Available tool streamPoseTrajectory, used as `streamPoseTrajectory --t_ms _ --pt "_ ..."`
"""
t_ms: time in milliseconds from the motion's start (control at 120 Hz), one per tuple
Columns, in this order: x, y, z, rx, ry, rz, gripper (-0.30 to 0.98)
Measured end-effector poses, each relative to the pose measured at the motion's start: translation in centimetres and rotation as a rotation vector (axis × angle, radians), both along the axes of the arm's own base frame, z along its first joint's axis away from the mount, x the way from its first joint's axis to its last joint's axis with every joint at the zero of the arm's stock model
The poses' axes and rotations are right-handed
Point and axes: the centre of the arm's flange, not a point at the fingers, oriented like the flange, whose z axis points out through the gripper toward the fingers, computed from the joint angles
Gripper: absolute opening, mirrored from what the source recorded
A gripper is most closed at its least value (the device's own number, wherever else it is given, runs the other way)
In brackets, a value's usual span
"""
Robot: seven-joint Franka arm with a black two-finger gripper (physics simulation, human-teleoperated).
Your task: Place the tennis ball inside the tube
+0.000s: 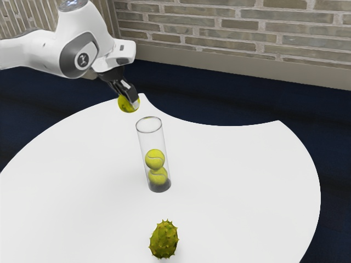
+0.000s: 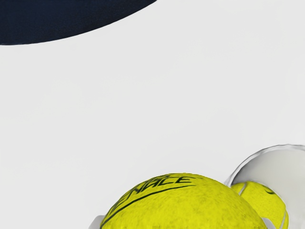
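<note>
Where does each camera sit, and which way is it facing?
Exterior view: beside the arm, looking down across the white table at the clear tube with two yellow-green tennis balls inside; the white arm enters from upper left, its black gripper closed on a third tennis ball.
Wrist view: on the hand, looking down past the held ball to the tabletop and into the tube's open mouth; pale fingertips flank the ball.
Shared: held ball, tube, a ball inside, table, dark blue floor.
</note>
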Motion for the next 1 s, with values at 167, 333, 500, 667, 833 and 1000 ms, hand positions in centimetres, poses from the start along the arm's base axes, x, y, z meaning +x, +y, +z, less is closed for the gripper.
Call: streamPoseTrajectory --t_ms 167,333,500,667,833,1000 --pt "1.0 -3.3 -0.1 0.005 -0.003 -0.028 -0.08" --pt "1.5 -5.9 -2.3 0.01 0.031 -0.04 -0.11" --pt "1.7 -4.7 -2.6 -0.015 0.046 -0.015 0.35" --pt "1.6 -5.8 -2.3 -0.034 0.052 -0.05 0.52" --pt "1.6 -6.7 -1.0 -0.035 0.045 -0.083 0.61" --pt "1.3 -5.4 3.5 -0.019 0.102 -0.079 0.65"
